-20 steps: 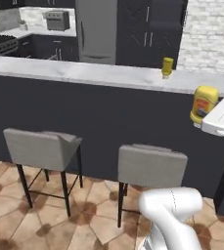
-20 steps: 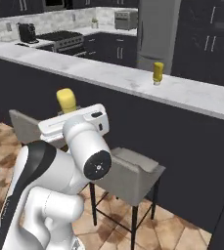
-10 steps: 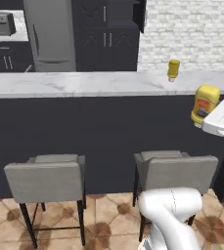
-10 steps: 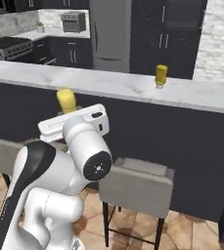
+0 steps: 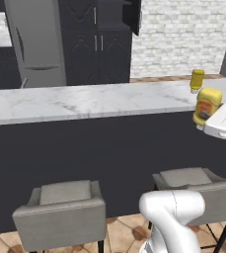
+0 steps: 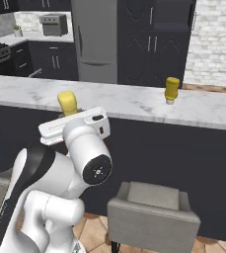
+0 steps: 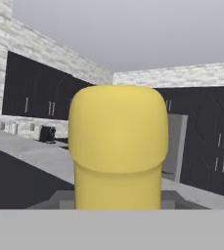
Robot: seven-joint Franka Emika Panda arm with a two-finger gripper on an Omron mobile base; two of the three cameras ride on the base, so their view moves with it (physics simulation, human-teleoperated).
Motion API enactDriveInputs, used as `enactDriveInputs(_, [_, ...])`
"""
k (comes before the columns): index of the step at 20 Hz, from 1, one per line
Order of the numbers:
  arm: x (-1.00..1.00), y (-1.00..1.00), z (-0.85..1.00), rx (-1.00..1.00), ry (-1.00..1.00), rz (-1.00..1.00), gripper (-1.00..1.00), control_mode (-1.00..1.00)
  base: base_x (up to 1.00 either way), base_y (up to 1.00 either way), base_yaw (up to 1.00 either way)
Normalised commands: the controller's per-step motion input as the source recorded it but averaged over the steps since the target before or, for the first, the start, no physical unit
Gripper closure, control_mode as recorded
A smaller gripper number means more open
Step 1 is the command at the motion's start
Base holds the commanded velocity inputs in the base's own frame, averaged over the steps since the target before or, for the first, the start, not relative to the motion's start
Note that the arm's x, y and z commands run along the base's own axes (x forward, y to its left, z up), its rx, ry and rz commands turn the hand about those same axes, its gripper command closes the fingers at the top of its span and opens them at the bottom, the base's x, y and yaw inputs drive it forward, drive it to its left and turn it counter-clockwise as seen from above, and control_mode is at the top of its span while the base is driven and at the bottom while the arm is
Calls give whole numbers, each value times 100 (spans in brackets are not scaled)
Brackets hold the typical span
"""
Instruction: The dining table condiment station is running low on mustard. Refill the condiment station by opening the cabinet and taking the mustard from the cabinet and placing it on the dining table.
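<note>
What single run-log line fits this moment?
phase: carrying | end effector: shut on mustard, upright | dining table: second bottle standing on it | mustard: not yet placed

The mustard in my pincer is bright yellow with an orange-red label band; its rounded end fills my hand view in plain yellow. Beyond it, a duller yellowish bottle stands on the white-grey marbled surface. Below are grey stools; past the surface, a charcoal-black cabinet.
</note>
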Motion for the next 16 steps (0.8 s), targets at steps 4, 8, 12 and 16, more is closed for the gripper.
enactDriveInputs(4, [0,0,0,0,0,0,100,100,71,0,0])
enactDriveInputs(8, [98,1,0,1,-2,7,100,-100,0,0,0])
enactDriveInputs(12, [100,4,0,2,-1,13,100,-100,0,0,0])
enactDriveInputs(16, [100,32,-4,3,0,16,100,-100,0,0,0])
